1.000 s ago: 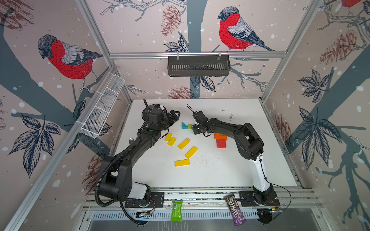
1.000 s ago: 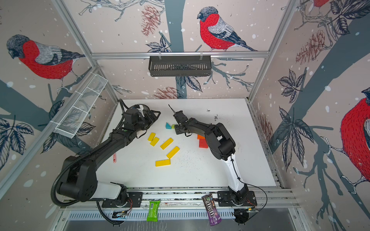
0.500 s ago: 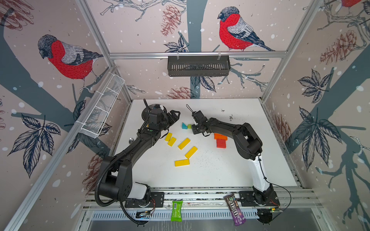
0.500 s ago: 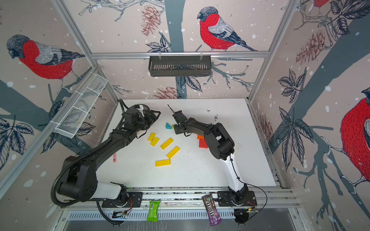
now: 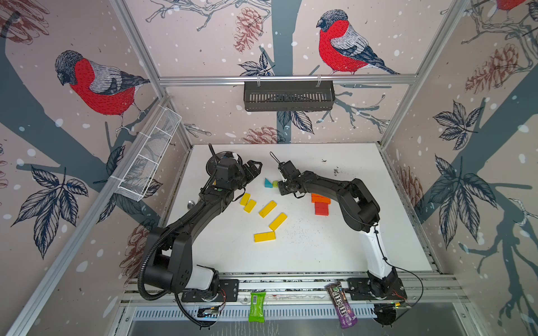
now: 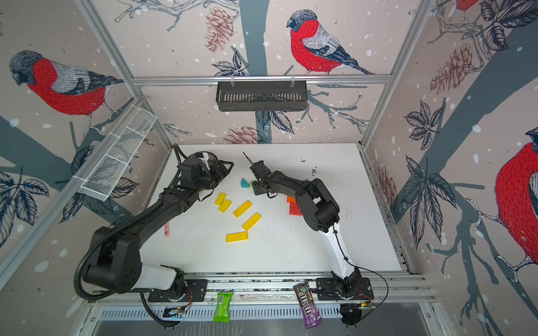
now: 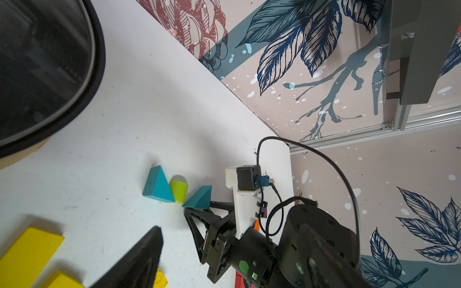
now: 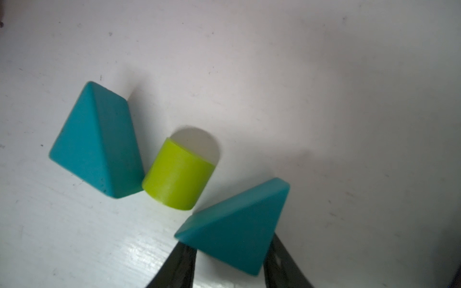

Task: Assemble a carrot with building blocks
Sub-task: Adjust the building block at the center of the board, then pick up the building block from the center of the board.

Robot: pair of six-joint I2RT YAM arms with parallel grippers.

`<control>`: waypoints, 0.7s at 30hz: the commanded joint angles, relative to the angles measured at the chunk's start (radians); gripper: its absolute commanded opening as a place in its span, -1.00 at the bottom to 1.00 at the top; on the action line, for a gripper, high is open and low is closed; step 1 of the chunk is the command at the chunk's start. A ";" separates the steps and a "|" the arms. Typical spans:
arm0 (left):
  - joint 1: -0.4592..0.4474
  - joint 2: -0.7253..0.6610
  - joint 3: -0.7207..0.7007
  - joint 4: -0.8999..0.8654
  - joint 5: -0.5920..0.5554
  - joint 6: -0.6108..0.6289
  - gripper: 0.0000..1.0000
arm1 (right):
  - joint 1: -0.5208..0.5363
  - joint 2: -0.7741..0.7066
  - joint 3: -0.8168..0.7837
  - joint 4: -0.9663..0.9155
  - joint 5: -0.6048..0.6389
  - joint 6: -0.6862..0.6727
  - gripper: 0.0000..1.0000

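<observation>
My right gripper (image 8: 229, 251) is shut on a teal triangle (image 8: 237, 224), held just beside a lime-green block (image 8: 178, 174) and a second teal triangle (image 8: 99, 144) lying on the white table. In both top views this group sits mid-back: the lying triangle (image 5: 267, 183) (image 6: 244, 183), the right gripper (image 5: 281, 186) (image 6: 256, 186). Several yellow bars (image 5: 267, 209) (image 6: 242, 208) lie scattered in the middle. Orange and red bars (image 5: 320, 203) are stacked under the right forearm. My left gripper (image 5: 256, 168) (image 6: 228, 169) hangs open and empty beside the pot.
The yellow pot with a dark lid (image 5: 225, 158) (image 7: 45, 62) stands at the back left. A black basket (image 5: 288, 94) hangs on the back wall and a white wire basket (image 5: 148, 157) on the left wall. Two candy wrappers (image 5: 257, 302) (image 5: 340, 302) lie on the front rail.
</observation>
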 commanded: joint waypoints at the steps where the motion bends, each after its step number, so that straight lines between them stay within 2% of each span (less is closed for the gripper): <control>1: 0.001 -0.002 0.001 0.035 0.015 0.001 0.70 | 0.006 -0.003 0.010 -0.013 0.012 -0.017 -0.10; 4: 0.002 -0.003 0.000 0.034 0.014 0.001 0.70 | 0.017 -0.034 -0.004 -0.021 0.024 -0.021 -0.07; 7: 0.002 -0.010 0.004 0.025 0.008 0.005 0.70 | 0.043 -0.099 -0.040 -0.027 0.068 -0.027 0.06; 10: 0.006 -0.025 0.008 0.007 -0.013 0.012 0.71 | 0.082 -0.184 -0.106 -0.025 0.119 -0.037 0.22; 14: 0.027 -0.054 0.021 -0.037 -0.054 0.013 0.77 | 0.172 -0.276 -0.193 -0.017 0.173 -0.108 0.57; 17: 0.053 -0.089 0.027 -0.074 -0.105 0.015 0.94 | 0.233 -0.281 -0.223 -0.013 0.140 -0.181 0.80; 21: 0.098 -0.137 0.020 -0.084 -0.155 0.011 0.97 | 0.282 -0.251 -0.222 0.002 0.119 -0.246 0.88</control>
